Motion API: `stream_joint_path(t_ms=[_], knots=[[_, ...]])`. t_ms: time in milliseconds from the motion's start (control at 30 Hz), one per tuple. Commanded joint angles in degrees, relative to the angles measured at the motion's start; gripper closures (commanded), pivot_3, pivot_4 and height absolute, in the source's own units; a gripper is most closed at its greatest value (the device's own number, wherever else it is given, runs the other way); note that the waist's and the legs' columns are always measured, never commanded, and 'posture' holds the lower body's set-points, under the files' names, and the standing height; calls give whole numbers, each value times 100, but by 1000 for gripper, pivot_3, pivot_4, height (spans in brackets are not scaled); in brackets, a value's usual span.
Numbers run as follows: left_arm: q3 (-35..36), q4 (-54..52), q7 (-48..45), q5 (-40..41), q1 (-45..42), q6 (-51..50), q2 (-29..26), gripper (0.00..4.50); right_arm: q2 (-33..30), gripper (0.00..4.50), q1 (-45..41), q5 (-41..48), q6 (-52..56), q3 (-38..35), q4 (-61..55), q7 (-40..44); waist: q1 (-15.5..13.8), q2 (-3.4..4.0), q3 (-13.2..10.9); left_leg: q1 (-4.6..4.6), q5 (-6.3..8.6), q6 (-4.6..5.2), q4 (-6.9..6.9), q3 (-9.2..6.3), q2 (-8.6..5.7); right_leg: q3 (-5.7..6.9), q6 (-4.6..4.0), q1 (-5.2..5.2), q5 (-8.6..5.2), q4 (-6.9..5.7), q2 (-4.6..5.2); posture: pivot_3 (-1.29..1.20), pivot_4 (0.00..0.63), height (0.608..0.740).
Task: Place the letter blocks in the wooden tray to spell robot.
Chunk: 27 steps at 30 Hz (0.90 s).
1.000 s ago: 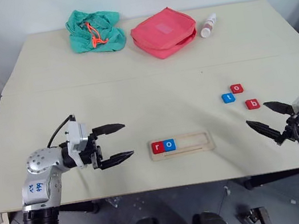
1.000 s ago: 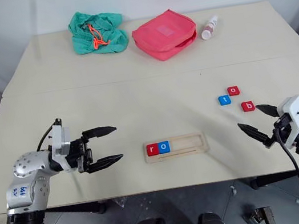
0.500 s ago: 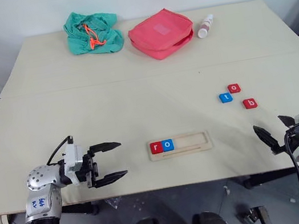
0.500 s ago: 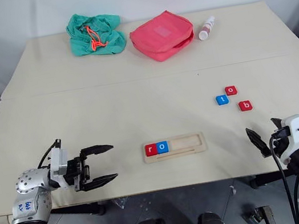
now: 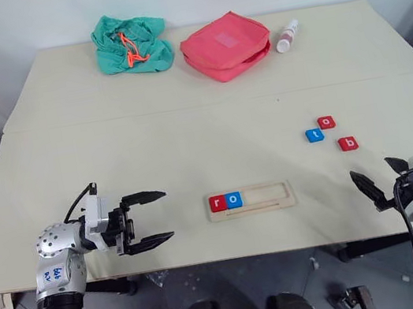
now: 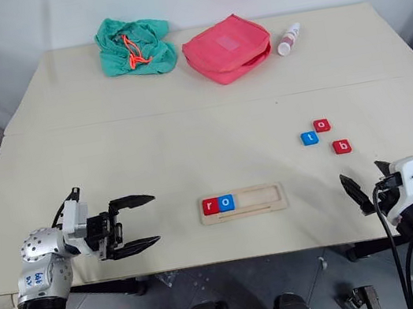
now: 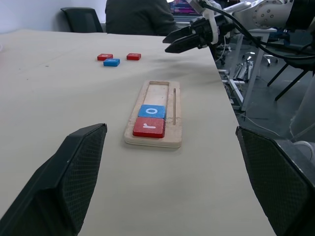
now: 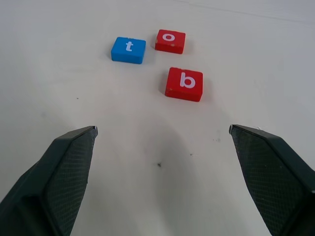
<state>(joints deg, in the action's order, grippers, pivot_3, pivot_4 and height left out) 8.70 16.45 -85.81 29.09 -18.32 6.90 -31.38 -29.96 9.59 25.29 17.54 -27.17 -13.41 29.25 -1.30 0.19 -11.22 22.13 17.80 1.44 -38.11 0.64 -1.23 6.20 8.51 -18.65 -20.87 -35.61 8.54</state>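
Both of my pincers stand with fingers apart and nothing between them: my right gripper (image 5: 380, 183) hangs at the near right edge of the table (image 5: 185, 126), and my left gripper (image 5: 147, 219) hovers at the near left, aimed sideways toward the wooden tray (image 5: 250, 199). That tray lies near the front edge, roughly midway between my two arms. Inspection of its groove finds the red r block (image 5: 217, 203) seated at the left end and the blue o block (image 5: 233, 199) touching it on the right; the rest of the groove is bare. Outstanding items lie loose on the table right of the tray and farther back: the red b block (image 8: 184, 83) nearest my right gripper, with the blue t block (image 8: 128, 50) and the red o block (image 8: 170, 41) just beyond it, side by side and close together. I judge two placements done and three left, with b next in sequence. Further out, a red zip pouch (image 5: 226, 45), a green cloth bag (image 5: 131, 43) and a small white bottle (image 5: 286, 35) sit along the far side, uninvolved. Against the frame a second earlier, both arms have drawn down and back toward the near edge; blocks and tray have not shifted.
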Motion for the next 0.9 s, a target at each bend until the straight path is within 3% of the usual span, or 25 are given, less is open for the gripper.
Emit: stream_joint_path(t_ms=[33, 267, 600, 900], knots=[[7, -176, -9, 166, -65, -35, 20, 43, -33, 0, -27, 102, -90, -142, -122, 36, 0, 0, 0, 0, 0, 0, 0, 0, 0, 0, 0, 0, 0, 0, 0, 0, 150, 740], [-52, -490, 41, 247, -10, -198, 64, 43, -166, 0, -711, 49, 429, 25, 81, -234, 12, 0, 0, 0, 0, 0, 0, 0, 2, 0, 0, -2, 0, -1, -1, 0, 150, 740], [-88, -841, 96, 282, 116, -386, 66, 43, -287, 0, -2269, -418, 496, 604, 1872, -197, 25, 2, 0, 4, 0, 0, 2, -3, 0, 2, 0, -6, 0, -3, 0, 0, 150, 740], [-23, -985, 199, 286, 224, -408, 44, 43, -230, 0, -2584, -628, 389, 730, 2543, -329, 40, 2, 0, 6, 0, 0, 2, -2, 1, 3, 0, -6, 0, -2, 0, 0, 150, 740]])
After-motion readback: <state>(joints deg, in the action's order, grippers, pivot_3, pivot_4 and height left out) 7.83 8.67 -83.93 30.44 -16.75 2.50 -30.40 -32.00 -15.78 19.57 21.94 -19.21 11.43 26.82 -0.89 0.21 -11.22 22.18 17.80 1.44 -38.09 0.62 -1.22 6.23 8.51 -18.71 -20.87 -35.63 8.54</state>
